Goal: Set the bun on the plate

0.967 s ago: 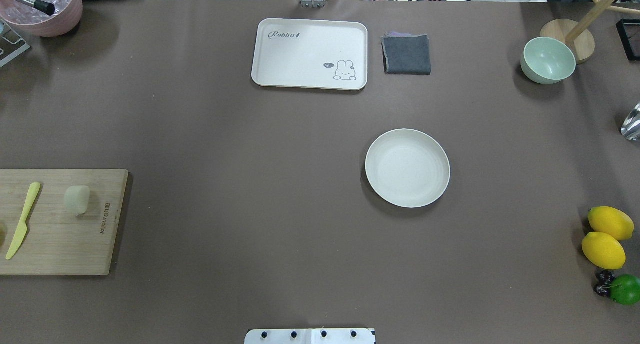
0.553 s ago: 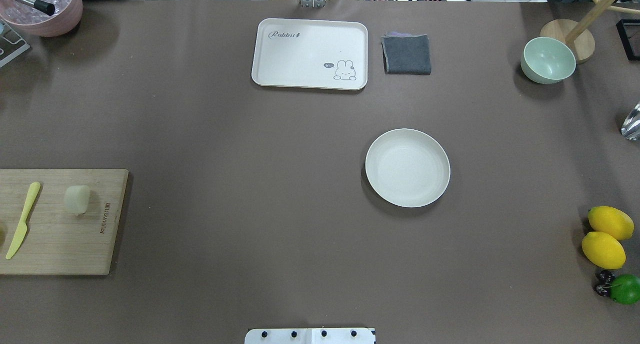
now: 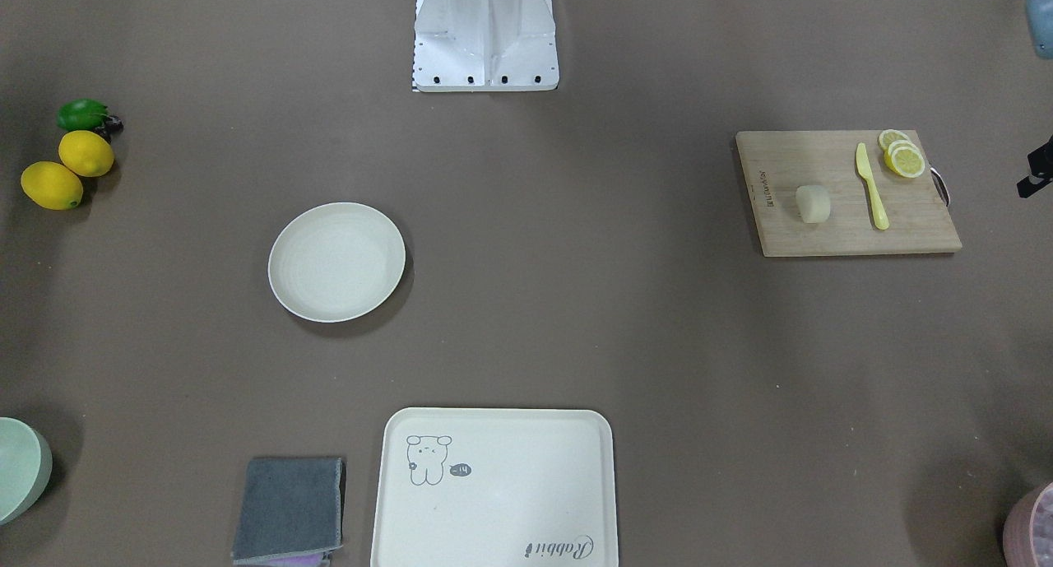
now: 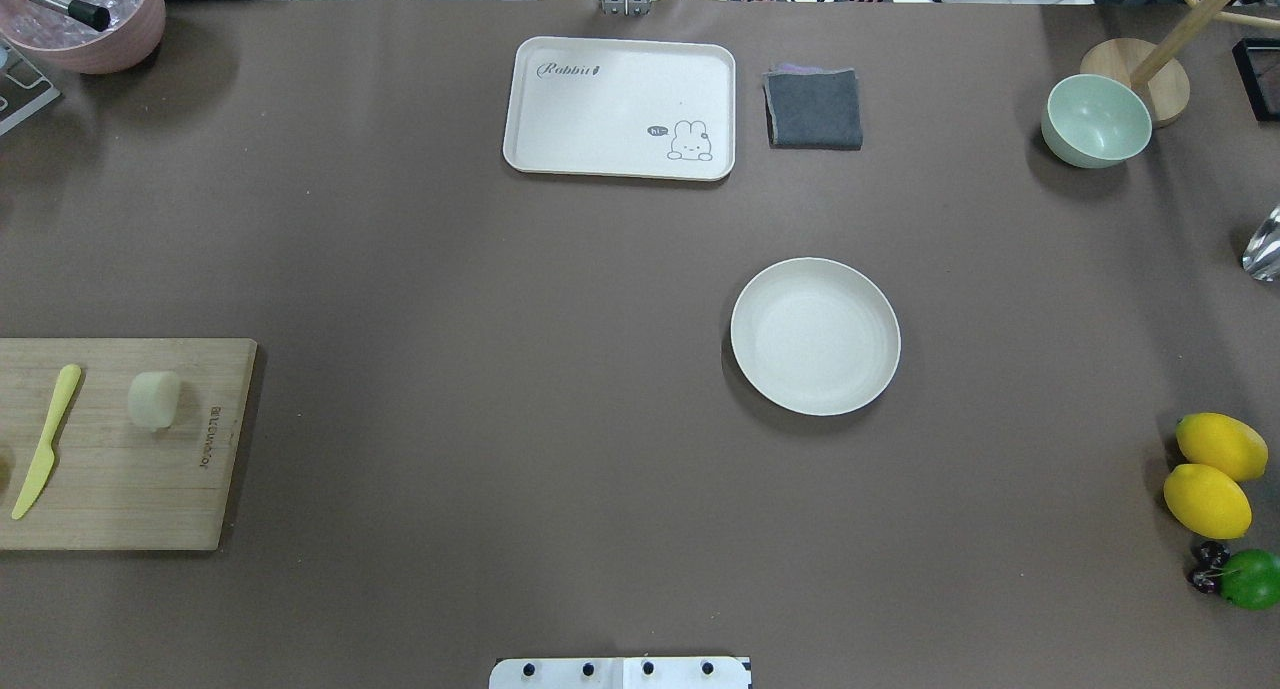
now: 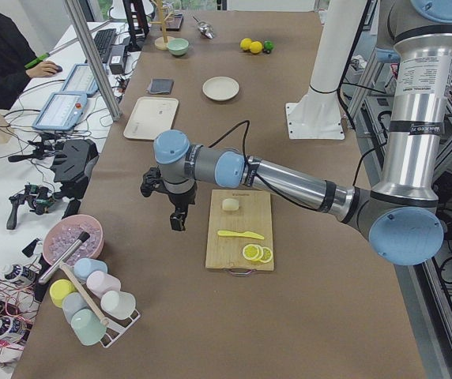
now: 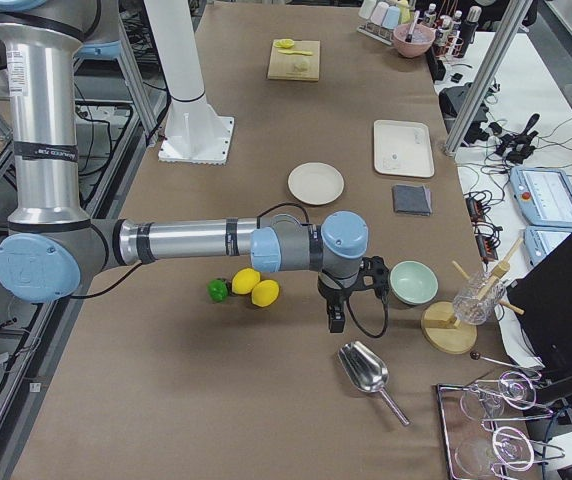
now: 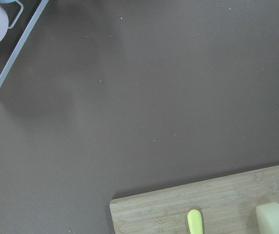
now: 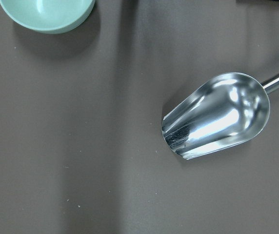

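Observation:
The bun (image 4: 154,399) (image 3: 813,202) (image 5: 230,204) is a small pale lump lying on a wooden cutting board (image 4: 120,489) at the table's left edge; its corner shows in the left wrist view (image 7: 274,219). The round cream plate (image 4: 815,336) (image 3: 336,262) (image 6: 316,183) sits empty right of the table's centre. My left gripper (image 5: 177,223) hangs over bare table just off the board's outer side, a short way from the bun; I cannot tell if it is open or shut. My right gripper (image 6: 334,320) hangs near the table's right end, far from the plate; I cannot tell its state either.
A yellow knife (image 4: 44,441) and lemon slices (image 3: 901,155) share the board. A rabbit tray (image 4: 620,107) and grey cloth (image 4: 814,109) lie at the back. A green bowl (image 4: 1096,121), metal scoop (image 8: 217,114), two lemons (image 4: 1208,474) and a lime (image 4: 1250,579) crowd the right end.

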Robot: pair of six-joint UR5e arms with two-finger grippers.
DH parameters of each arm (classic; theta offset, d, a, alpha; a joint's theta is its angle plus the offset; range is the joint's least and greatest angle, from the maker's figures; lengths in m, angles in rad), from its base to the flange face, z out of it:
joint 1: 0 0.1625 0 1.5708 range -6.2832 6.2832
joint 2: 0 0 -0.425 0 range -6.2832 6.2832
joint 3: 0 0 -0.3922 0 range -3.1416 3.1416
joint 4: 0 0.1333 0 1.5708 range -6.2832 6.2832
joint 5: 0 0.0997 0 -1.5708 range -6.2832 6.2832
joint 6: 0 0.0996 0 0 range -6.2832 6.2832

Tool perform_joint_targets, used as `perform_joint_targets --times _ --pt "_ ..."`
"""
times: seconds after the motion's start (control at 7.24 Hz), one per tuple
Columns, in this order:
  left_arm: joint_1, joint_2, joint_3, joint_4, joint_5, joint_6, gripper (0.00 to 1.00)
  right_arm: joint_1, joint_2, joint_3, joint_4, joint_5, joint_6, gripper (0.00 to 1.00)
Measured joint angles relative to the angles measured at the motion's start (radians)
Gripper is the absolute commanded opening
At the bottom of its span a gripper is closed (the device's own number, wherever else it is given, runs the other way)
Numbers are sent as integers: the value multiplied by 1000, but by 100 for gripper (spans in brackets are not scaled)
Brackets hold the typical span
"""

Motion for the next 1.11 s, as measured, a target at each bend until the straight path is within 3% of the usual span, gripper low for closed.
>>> perform_joint_targets --times 0.83,1.11 --pt "1 -16 -4 -5 -6 -79 98 -8 8 38 0 58 4 100" --pt "4 -17 -4 -56 -4 -104 98 -60 35 50 0 98 20 100"
